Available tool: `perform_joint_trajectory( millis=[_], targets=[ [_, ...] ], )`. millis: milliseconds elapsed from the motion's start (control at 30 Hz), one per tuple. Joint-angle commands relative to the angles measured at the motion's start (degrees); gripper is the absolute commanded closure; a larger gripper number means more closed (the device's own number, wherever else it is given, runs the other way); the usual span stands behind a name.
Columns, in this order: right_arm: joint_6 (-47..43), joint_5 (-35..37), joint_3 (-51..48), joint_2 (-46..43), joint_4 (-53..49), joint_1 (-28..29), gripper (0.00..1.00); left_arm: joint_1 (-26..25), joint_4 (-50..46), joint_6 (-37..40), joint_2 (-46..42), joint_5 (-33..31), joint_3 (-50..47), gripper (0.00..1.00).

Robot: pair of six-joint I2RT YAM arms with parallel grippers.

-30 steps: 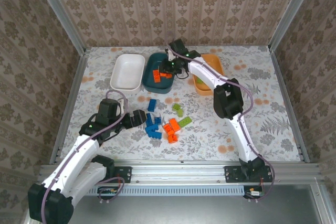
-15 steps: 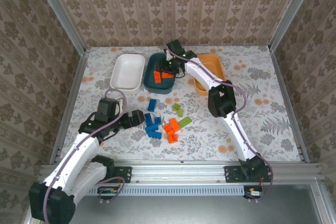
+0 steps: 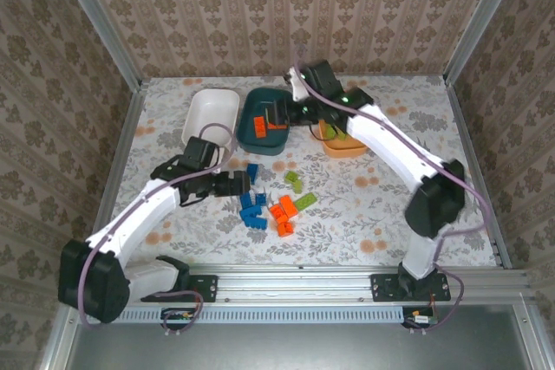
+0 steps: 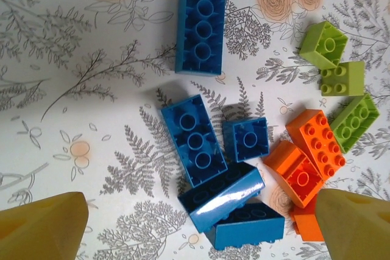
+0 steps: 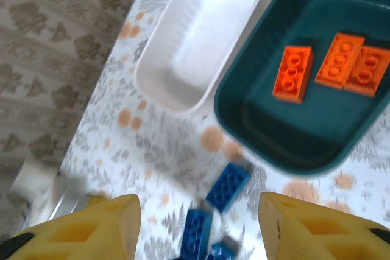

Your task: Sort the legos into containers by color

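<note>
Blue legos (image 4: 194, 140) below left hand (image 4: 200, 226) — fingers spread, nothing held

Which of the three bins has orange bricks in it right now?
The dark teal bin, the middle of the three: three orange bricks lie on its floor. The white bin beside it holds no bricks.

Three bricks (image 5: 292, 72) in middle bin (image 5: 286, 132), loose bricks (image 4: 194, 140) on table (image 3: 381, 205) before it
</note>
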Motion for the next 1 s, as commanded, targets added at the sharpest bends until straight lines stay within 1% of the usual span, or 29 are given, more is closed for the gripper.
perform_joint_trajectory(
  millis=[0, 133, 267, 367, 467, 767, 867, 967],
  targets=[
    [-2.10, 4.36, -13.17, -7.22, -0.16, -0.52, 0.45, -1.96, -2.59, 4.98, 3.92, -1.46, 4.45, 0.04],
    [-1.10, 5.74, -27.42, -16.97, 1.31, -0.52, 0.44, -3.48, -4.25, 8.30, 10.12, -3.55, 9.09, 0.06],
    [0.04, 6.17, -35.99, -23.29, 2.37, -0.69, 0.44, -4.23, -4.36, 10.09, 15.86, -4.10, 13.18, 0.11],
    [1.18, 5.71, -40.66, -25.83, 4.83, -1.46, 0.44, -5.73, -5.82, 11.81, 21.27, -6.47, 17.39, 0.15],
    [1.48, 4.86, -42.37, -26.21, 5.77, -1.75, 0.44, -6.84, -6.79, 12.60, 26.60, -8.85, 20.32, 0.21],
    [1.74, 3.51, -42.60, -24.85, 6.66, -1.74, 0.44, -7.03, -5.77, 12.61, 37.22, -11.51, 24.48, 0.27],
    [2.44, 3.08, -43.29, -25.12, 7.12, -1.75, 0.44, -6.85, -5.23, 12.73, 39.51, -11.31, 25.32, 0.29],
    [2.97, 3.19, -44.01, -25.54, 7.42, -1.71, 0.44, -6.76, -4.42, 12.94, 41.44, -10.76, 25.77, 0.33]
  ],
)
